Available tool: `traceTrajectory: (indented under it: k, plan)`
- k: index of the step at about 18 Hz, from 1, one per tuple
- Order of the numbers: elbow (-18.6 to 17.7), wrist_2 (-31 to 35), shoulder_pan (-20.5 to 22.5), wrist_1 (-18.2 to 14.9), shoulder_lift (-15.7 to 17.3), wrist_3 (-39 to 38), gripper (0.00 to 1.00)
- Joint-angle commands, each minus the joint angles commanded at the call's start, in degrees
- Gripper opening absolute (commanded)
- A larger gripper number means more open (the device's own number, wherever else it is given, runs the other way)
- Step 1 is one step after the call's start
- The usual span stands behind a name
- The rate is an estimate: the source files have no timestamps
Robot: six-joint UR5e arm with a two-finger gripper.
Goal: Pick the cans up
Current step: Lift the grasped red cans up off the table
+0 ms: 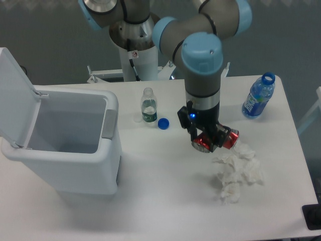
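My jaws pinch the crushed shiny red metal can (pixel 216 141) crosswise, so its slick dented skin might slip out sideways.

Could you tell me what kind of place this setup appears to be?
Probably a robotics lab bench for waste sorting: a robot arm mounted at a white table, an open white bin, and scattered litter such as crumpled tissues.

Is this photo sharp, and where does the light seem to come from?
Camera view: fairly sharp but a bit soft; the can in the end effector is slightly smeared. Lighting is even and overhead, with faint shadows under the tissues and bin; no harsh glare on the table.
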Motion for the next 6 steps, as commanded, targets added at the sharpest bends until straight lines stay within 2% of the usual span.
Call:
traceTrajectory:
  k: [6]
  plan:
    - [-0.3, -0.8, 0.4, 0.1, 0.4, 0.0, 0.49]
